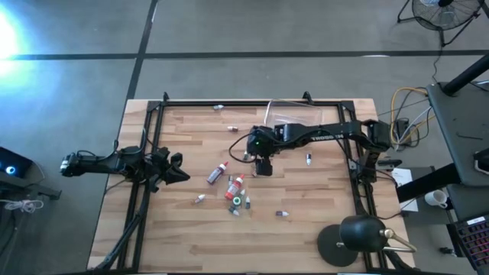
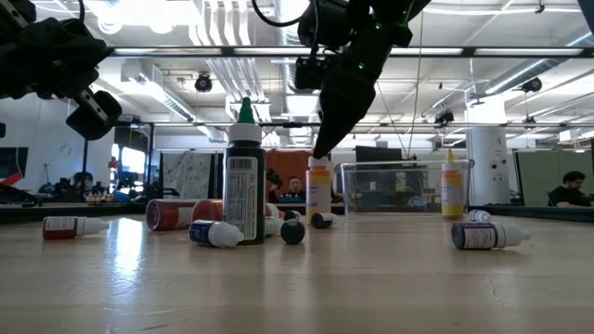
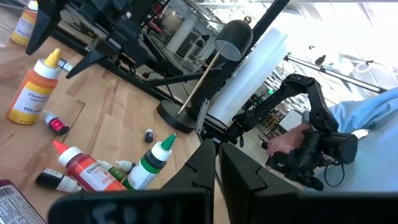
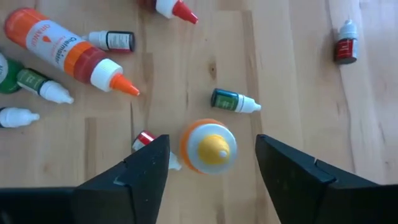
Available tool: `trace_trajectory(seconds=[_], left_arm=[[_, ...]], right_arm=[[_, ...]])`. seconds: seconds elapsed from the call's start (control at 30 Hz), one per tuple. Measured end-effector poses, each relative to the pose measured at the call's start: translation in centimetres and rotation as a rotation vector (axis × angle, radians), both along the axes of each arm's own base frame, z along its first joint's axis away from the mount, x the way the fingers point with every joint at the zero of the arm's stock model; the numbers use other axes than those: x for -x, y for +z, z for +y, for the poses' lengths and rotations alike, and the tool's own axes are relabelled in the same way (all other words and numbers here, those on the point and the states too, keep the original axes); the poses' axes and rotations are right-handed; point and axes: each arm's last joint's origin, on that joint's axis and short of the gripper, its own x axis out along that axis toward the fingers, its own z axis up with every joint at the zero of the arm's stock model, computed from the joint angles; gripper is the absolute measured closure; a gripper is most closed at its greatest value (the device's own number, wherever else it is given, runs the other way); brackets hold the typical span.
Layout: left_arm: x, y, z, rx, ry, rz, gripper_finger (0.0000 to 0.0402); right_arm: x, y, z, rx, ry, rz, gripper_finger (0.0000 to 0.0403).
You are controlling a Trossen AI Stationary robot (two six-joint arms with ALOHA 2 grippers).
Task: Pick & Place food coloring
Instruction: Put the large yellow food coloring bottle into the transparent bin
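Yellow-capped bottle [image 4: 209,147] stands upright between my right gripper [image 4: 211,168] fingers, which are spread wide and not touching it.

I see the right gripper near the table's [image 1: 321,237] middle. Other food coloring bottles lie scattered just beside: an orange one [image 4: 62,46], a small green one [image 4: 234,101], a red one [image 4: 345,43]. The left gripper [image 1: 172,168] waits at the table's left edge, fingers together.
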Motion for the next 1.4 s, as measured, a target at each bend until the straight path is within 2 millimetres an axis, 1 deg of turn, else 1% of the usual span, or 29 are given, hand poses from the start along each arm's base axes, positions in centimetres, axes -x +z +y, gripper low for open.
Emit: trace_trajectory(seconds=[0.07,0.17,0.4,0.7,0.83,1.13,1.23,1.33,1.4], left_arm=[[0.0,0.0,0.0,0.000,0.000,0.000,0.0402],[0.0,0.0,0.0,0.000,0.000,0.000,0.0402],[0.0,0.0,0.0,0.000,0.000,0.000,0.0402],[0.0,0.0,0.0,0.000,-0.001,0.000,0.0402],[0.0,0.0,0.0,0.000,-0.001,0.000,0.0402],[0.0,0.0,0.0,0.000,-0.001,0.000,0.0402],[0.0,0.0,0.0,0.000,-0.001,0.000,0.0402],[0.0,0.0,0.0,0.000,-0.001,0.000,0.0402],[0.0,0.0,0.0,0.000,-0.001,0.000,0.0402]], right_arm=[[-0.2,-0.7,0.0,-0.008,-0.010,0.018,0.0178],[-0.3,-1.3,0.0,-0.014,-0.016,0.041,0.0179],[-0.6,-0.2,0.0,-0.011,-0.027,0.005,0.0179],[-0.4,-0.3,0.0,-0.015,-0.037,0.021,0.0184],[-0.4,-0.3,0.0,-0.018,-0.045,0.019,0.0207],[-0.4,-0.3,-0.1,-0.020,-0.051,0.019,0.0280],[-0.4,-0.3,-0.1,-0.028,-0.077,0.016,0.0298],[-0.4,0.6,-0.1,-0.024,-0.147,0.034,0.0303],[-0.4,2.3,-0.3,-0.008,-0.180,0.029,0.0303]])
